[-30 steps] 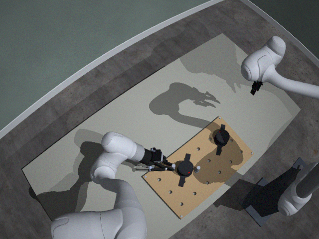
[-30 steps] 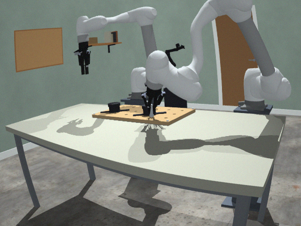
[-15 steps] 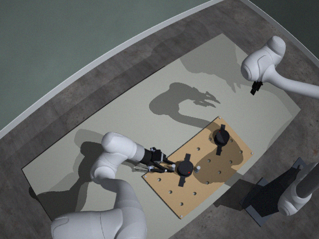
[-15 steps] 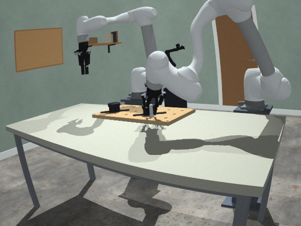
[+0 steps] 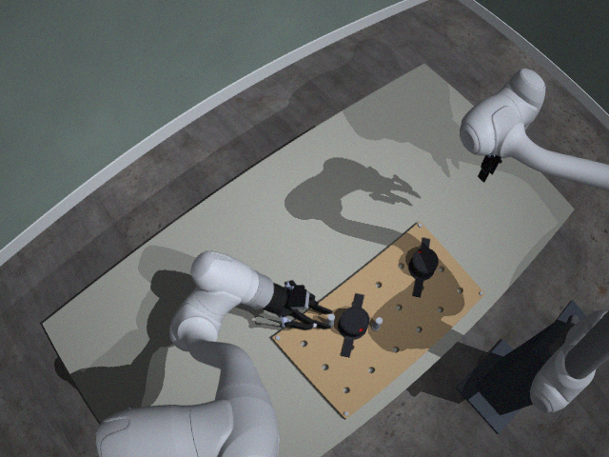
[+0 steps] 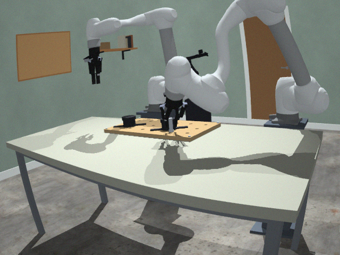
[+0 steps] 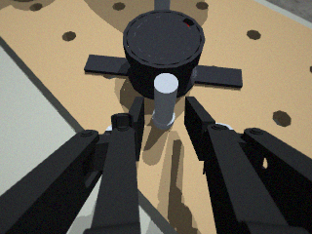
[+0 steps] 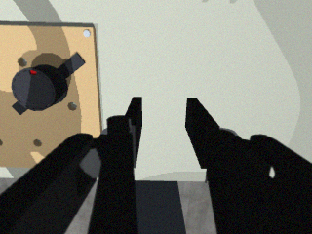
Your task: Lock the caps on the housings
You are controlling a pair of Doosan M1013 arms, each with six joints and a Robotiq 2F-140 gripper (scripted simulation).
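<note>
1. My left pincer (image 5: 330,318) (image 6: 170,128) (image 7: 164,110) reaches in low over the pegboard (image 5: 314,348) (image 6: 208,126) (image 7: 273,63) (image 8: 88,49), its fingers apart and clamped on nothing.
2. In my left wrist view, a pale upright peg (image 5: 330,320) (image 6: 170,125) (image 7: 166,97) shows in the gap between those fingertips, with space on both sides.
3. The nearer capped housing (image 5: 353,322) (image 6: 164,126) (image 7: 163,39) stands upright just beyond that peg, ahead of the left pincer rather than between its fingers. A second peg (image 5: 377,323) (image 7: 162,5) stands on its opposite side.
4. That housing's cap is on, a red mark near its rim; I can't tell whether it is locked.
5. The farther capped housing (image 5: 422,263) (image 6: 128,120) (image 8: 39,88) also stands upright on the board, well apart from both pincers. It has a red mark too, and its lock state I can't tell.
6. My right pincer (image 5: 483,175) (image 6: 95,83) (image 8: 164,112) hangs high above the worktop (image 5: 245,221) (image 6: 109,170) (image 7: 29,122) (image 8: 219,58), pointing down, fingers apart with nothing between them.

Left gripper (image 5: 328,318) (image 6: 170,126) (image 7: 165,108), one: fingers, earlier drawn in at the upright grey peg (image 5: 330,320) (image 6: 170,125) (image 7: 165,97), spread to either side, leaving visible space between each finger and the peg.
</note>
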